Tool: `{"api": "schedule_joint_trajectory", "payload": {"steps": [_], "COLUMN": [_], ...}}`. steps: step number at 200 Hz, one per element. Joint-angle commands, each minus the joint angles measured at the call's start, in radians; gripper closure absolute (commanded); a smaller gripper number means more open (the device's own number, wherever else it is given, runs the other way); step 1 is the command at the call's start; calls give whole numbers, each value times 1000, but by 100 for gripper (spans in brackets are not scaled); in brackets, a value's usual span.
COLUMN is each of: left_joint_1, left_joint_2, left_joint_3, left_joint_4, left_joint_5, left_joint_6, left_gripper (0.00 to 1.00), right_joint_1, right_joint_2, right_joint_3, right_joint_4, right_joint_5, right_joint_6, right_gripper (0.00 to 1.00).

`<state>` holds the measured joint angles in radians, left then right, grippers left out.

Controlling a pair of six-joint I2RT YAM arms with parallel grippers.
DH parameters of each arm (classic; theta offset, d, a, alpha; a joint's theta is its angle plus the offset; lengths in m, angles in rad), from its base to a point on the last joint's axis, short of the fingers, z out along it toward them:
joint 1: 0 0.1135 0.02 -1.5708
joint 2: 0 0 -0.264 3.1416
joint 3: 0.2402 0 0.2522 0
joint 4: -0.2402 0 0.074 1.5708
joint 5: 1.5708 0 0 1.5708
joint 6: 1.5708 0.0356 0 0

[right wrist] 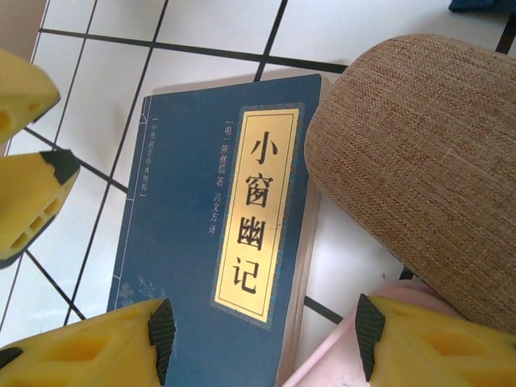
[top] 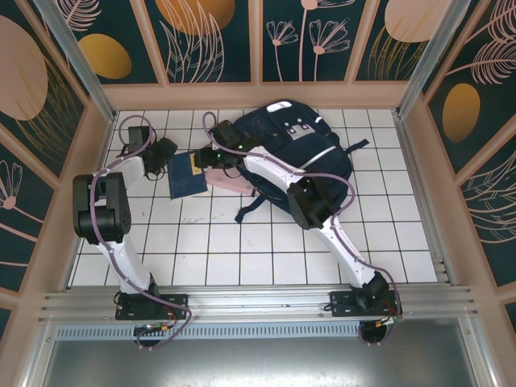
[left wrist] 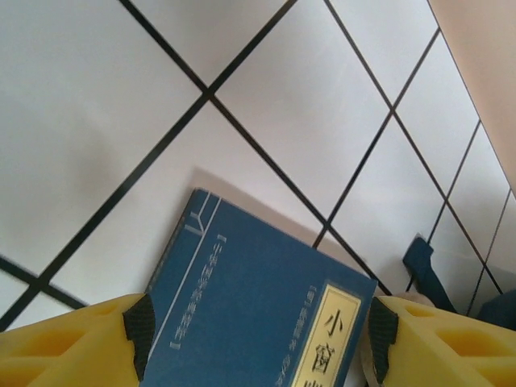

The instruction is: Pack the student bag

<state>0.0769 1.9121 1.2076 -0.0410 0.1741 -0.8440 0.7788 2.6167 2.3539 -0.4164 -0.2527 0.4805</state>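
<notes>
The student bag (top: 300, 143), a navy backpack with white stripes, lies at the back middle of the white tiled table (top: 266, 250). A blue book (top: 187, 174) with a yellow title label lies flat to its left. My left gripper (top: 164, 153) is open at the book's left edge, and the book (left wrist: 258, 306) lies below its spread fingers (left wrist: 137, 334). My right gripper (top: 210, 157) is open over the book's right side. One of its fingers (right wrist: 161, 339) is above the cover (right wrist: 201, 234), the other above a pink item (right wrist: 339, 363).
A brown fabric pouch (right wrist: 419, 161) lies right of the book, touching the pink item (top: 235, 185). A dark bag strap (top: 251, 208) trails onto the tiles in front of the bag. Wooden walls close in the table on three sides.
</notes>
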Motion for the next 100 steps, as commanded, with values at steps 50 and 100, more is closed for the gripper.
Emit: {"api": "schedule_joint_trajectory", "payload": {"steps": [50, 100], "left_joint_1": [-15, -79], "left_joint_2": [160, 237], "left_joint_3": [88, 168], "left_joint_4": [-86, -108], "left_joint_5": [72, 239], "left_joint_6": [98, 164], "left_gripper": [28, 29], "right_joint_1": [1, -30], "right_joint_2": [-83, -81], "right_joint_3": [-152, -214], "right_joint_4": [17, 25], "right_joint_5": [-16, -39], "right_joint_6": [1, 29], "right_gripper": [36, 36]}}
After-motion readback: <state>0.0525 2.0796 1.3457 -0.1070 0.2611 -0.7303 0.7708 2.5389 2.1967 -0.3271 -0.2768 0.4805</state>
